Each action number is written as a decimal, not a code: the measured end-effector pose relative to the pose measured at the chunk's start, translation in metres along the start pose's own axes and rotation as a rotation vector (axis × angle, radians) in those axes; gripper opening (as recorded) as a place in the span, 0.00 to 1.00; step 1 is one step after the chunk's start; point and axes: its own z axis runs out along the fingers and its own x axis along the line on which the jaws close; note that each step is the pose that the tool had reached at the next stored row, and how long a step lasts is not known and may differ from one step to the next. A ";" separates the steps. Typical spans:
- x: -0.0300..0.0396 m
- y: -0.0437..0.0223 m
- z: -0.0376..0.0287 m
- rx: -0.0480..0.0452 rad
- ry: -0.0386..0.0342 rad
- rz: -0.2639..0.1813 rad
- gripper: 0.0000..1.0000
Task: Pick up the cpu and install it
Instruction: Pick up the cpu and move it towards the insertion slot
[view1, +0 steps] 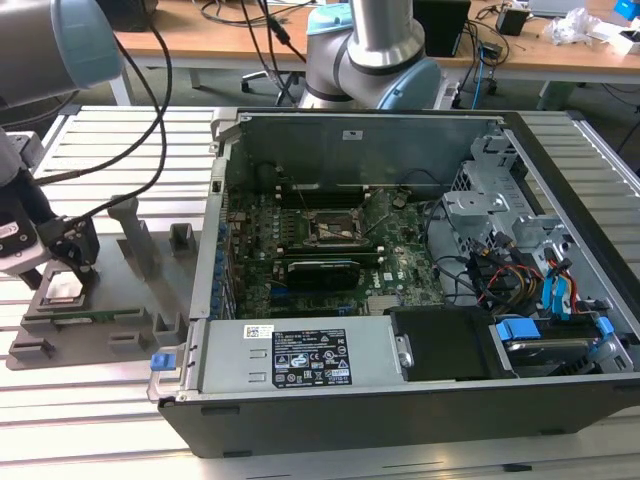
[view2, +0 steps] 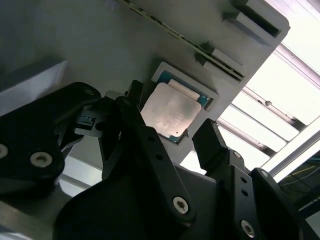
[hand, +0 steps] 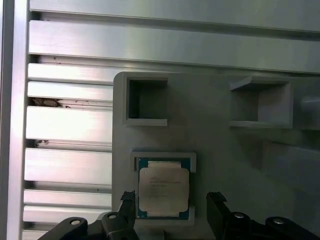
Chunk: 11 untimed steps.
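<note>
Gripper (hand: 172, 200) fingers (hand: 218, 212) sit closest to the lens in both wrist views: black, spread apart, one on each side of the cpu (hand: 163, 187), nothing clamped. I can't tell whether either finger touches the chip's edge.

cpu lies flat, silver lid up, in its shallow framed pocket on the grey fixture tray (hand: 225, 150) (two deeper square recesses in the same tray, further from the fingers).

Exterior view: gripper (view1: 70, 255) is low over the tray (view1: 120, 300) at the exterior view's left, and the tray rests on the slatted aluminium table (view1: 130, 140). The open PC case (view1: 560, 400) lies just beside the tray on the exterior view's right, with the motherboard (view1: 400, 265) exposed. The black metal-framed socket (view1: 335, 228) on that board is well apart from the gripper. cpu not installed, not lifted.
</note>
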 end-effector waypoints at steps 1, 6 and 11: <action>0.0005 0.0003 0.0013 0.0000 0.0000 -0.002 0.68; 0.0034 0.0027 0.0094 -0.0001 0.0000 -0.007 0.68; 0.0042 0.0031 0.0161 -0.0001 -0.0002 -0.004 0.68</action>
